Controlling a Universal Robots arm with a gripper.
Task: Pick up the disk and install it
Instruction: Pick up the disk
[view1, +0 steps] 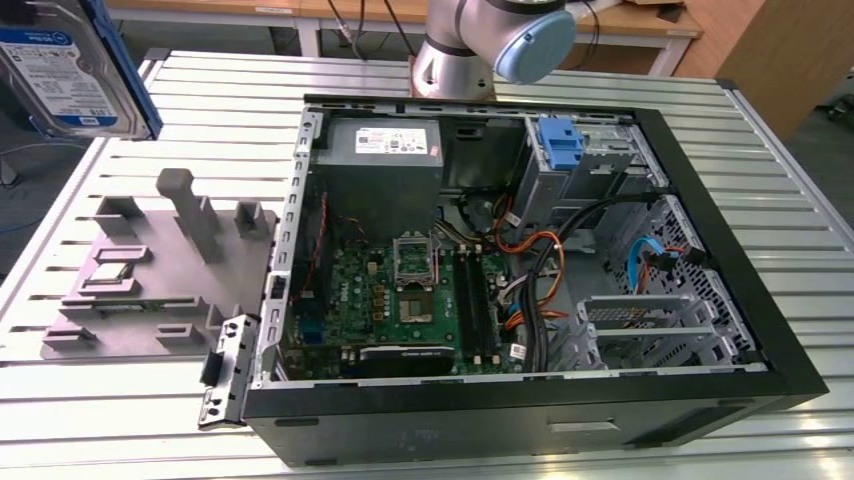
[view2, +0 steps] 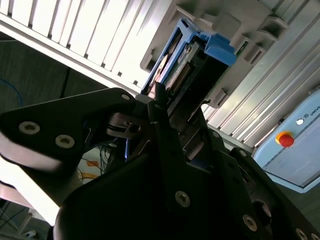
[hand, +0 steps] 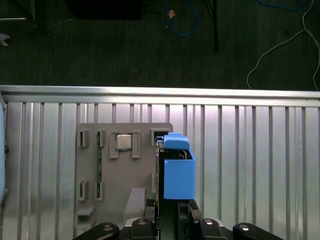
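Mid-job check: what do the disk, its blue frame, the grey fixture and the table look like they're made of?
The disk: probably a metal casing, silvery where bare, under a glossy white-and-blue paper label.
Its blue frame: looks like moulded plastic, with an even, slightly satin colour.
The grey fixture: matte and uniform grey, possibly plastic; not certain.
The table: ribbed, bright metal slats, likely aluminium.

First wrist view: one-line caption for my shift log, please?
The gripper clamps the blue-framed disk edge-on above the grey parts holder on the slatted table.
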